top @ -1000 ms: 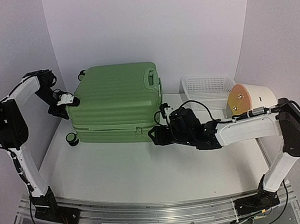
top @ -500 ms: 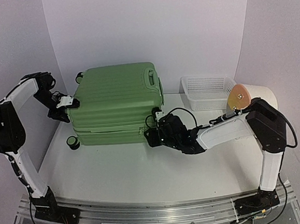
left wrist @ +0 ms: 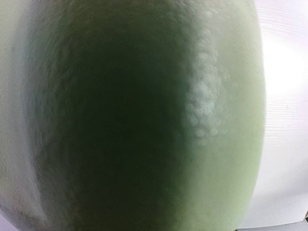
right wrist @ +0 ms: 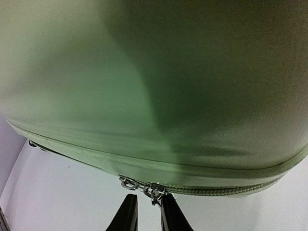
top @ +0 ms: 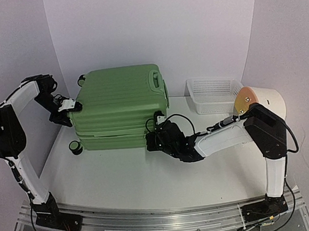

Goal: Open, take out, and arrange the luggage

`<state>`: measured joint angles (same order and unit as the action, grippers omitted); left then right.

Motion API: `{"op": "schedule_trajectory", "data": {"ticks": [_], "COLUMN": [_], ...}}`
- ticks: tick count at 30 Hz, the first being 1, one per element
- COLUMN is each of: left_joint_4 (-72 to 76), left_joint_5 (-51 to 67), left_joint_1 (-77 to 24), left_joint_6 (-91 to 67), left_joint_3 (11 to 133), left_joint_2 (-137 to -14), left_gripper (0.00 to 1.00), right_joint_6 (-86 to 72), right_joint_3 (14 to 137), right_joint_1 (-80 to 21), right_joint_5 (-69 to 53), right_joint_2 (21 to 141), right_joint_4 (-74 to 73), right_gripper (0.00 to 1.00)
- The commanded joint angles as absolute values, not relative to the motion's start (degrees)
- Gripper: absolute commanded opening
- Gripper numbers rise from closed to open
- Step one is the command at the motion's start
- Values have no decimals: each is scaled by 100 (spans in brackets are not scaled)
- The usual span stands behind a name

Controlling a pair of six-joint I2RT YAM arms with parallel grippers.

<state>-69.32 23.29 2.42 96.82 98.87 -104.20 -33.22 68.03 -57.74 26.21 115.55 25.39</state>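
The light-green luggage [top: 119,105] lies flat on the table with its zip shut. Its shell fills the left wrist view [left wrist: 144,115] and the top of the right wrist view [right wrist: 168,72]. My right gripper [top: 150,141] is low at the front right corner, on the zip line. In the right wrist view its gripper [right wrist: 148,197] shows a narrow gap, and the metal zipper pulls [right wrist: 154,188] hang at the tips, one against the right finger [right wrist: 169,214]. My left gripper [top: 68,107] is pressed to the luggage's left end, its fingers hidden.
A white mesh basket [top: 215,93] stands at the back right. A cream cylinder with an orange face [top: 260,100] lies beside it. A black wheel [top: 74,146] sticks out at the luggage's front left corner.
My right arm has slid left along the luggage's front to the zip, and its jaws have narrowed from wide to a small gap. The left arm has barely moved.
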Motion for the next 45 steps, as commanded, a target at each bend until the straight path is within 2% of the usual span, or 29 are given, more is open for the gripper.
{"op": "schedule_trajectory", "data": {"ticks": [1, 11, 20, 22, 25, 27, 34, 45], "left_joint_4": [-8030, -8057, -8024, -8030, -8096, -8101, -7947, -7845], "left_joint_5": [2826, 2856, 2795, 2777, 2783, 2816, 2709, 2680], "left_joint_1": [62, 62, 66, 70, 74, 79, 129, 178], "left_joint_6": [10107, 10132, 10134, 10139, 10205, 10221, 10120, 10148], "left_joint_3": [9888, 9887, 9953, 9968, 9980, 9978, 10060, 10034], "left_joint_2": [-10283, -10299, -10346, -10352, -10350, -10346, -10328, -10283], "left_gripper": [0, 0, 0, 0, 0, 0, 0, 0], "right_joint_6": [-3873, -4016, -3710, -3705, -3734, -3713, -3243, -2436], "right_joint_3": [7083, 7330, 7653, 7705, 7745, 7740, 7233, 6164], "right_joint_1": [-5680, -5686, -5682, -5685, -5685, -5684, -5654, -5160], "right_joint_5": [3169, 3870, 3687, 3747, 3853, 3917, 3987, 3139], "right_joint_2": [11729, 11881, 12118, 12156, 12187, 12184, 11789, 10866], "right_joint_4": [2267, 1682, 1679, 1680, 1687, 1687, 1846, 2123], "right_gripper": [18, 15, 16, 12, 1, 0, 0, 0]}}
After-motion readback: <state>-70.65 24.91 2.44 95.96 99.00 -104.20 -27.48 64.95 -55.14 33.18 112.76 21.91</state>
